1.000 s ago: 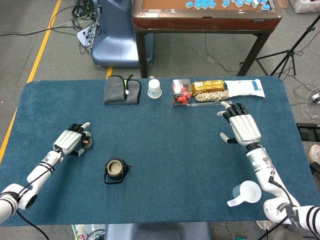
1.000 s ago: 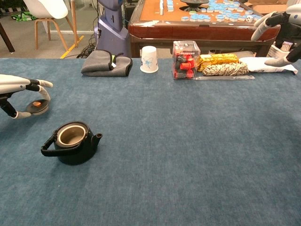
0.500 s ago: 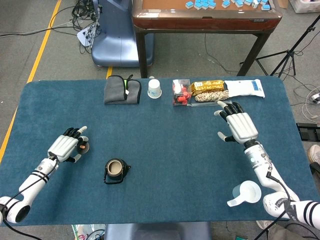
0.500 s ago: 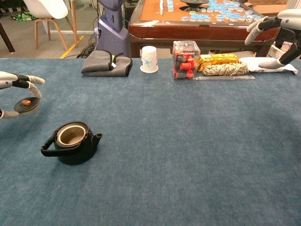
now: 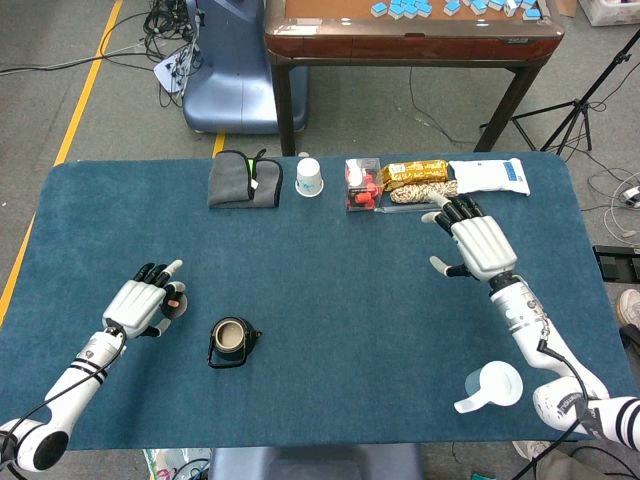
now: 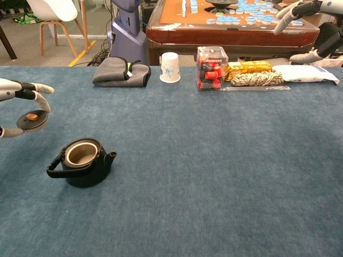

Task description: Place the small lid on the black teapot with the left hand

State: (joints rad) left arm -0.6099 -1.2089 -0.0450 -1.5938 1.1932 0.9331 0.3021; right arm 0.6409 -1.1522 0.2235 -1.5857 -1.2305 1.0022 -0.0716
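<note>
Since the earlier frames the left hand (image 5: 143,301) has shifted nearer the black teapot (image 5: 231,342) and sits higher above the blue table (image 5: 330,280), while the right hand (image 5: 478,247) has drifted toward the far edge. The teapot stands upright and uncovered, its spout pointing right in the chest view. Just left of the teapot and beyond it, the left hand holds the small lid (image 6: 32,120) between its fingertips, clear of the cloth. Well right of the teapot, the right hand is spread wide, holding nothing. Beyond the teapot stand a folded grey cloth (image 5: 243,178) and a paper cup (image 5: 309,178).
</note>
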